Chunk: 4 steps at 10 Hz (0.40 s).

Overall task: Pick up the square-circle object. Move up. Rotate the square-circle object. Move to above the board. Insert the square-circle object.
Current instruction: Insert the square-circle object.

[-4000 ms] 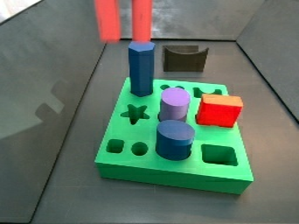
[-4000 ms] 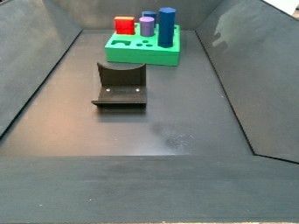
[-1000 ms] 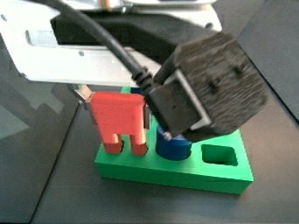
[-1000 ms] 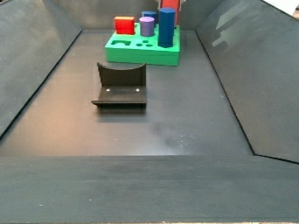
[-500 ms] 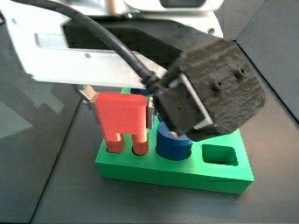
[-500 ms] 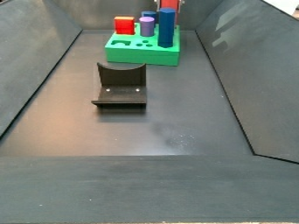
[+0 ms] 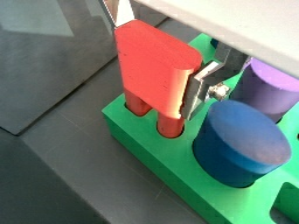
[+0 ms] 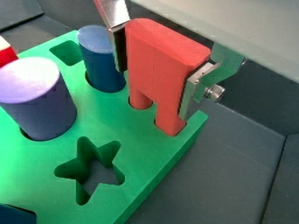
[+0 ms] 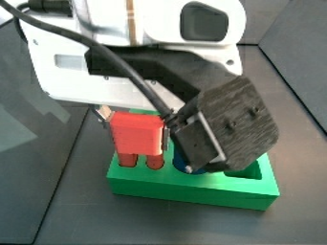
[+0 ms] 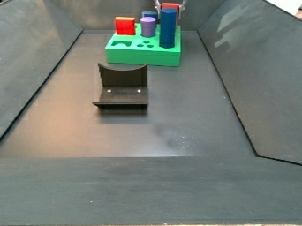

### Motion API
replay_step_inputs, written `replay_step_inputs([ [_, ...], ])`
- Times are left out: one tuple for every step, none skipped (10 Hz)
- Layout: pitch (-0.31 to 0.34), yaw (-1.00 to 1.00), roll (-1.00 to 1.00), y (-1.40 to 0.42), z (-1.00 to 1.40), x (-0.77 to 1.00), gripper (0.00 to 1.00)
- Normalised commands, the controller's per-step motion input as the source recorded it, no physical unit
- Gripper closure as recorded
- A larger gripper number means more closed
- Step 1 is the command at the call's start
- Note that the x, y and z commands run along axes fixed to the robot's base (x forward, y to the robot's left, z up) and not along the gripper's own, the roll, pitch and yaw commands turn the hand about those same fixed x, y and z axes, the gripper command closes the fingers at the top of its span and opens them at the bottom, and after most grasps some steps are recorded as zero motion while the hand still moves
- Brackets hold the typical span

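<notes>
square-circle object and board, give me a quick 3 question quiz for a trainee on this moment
1. True or false: the gripper has its jaws shut on the square-circle object.
2. Where are the object's prongs? A) lying flat on the floor B) pointing down into holes near the edge of the board C) inside the star cut-out
3. Fill in: the star cut-out is ____ (empty/filled).

Key: 1 true; 2 B; 3 empty

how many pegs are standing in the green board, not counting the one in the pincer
4: blue prism, purple cylinder, blue cylinder, red cube. The pincer holds the square-circle object at the board's edge.
</notes>
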Motion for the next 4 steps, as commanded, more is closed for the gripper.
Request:
replay_step_inputs([
  [-0.156,-0.09,0.00,-0.01,-0.82,0.00,1.00],
  [-0.283,-0.01,-0.21,0.10,-0.47,0.00,1.00],
  [-0.100,-0.01,-0.08,0.03,-0.14,0.00,1.00],
  [0.000,0.00,0.00,0.00,0.00,0.00,1.00],
])
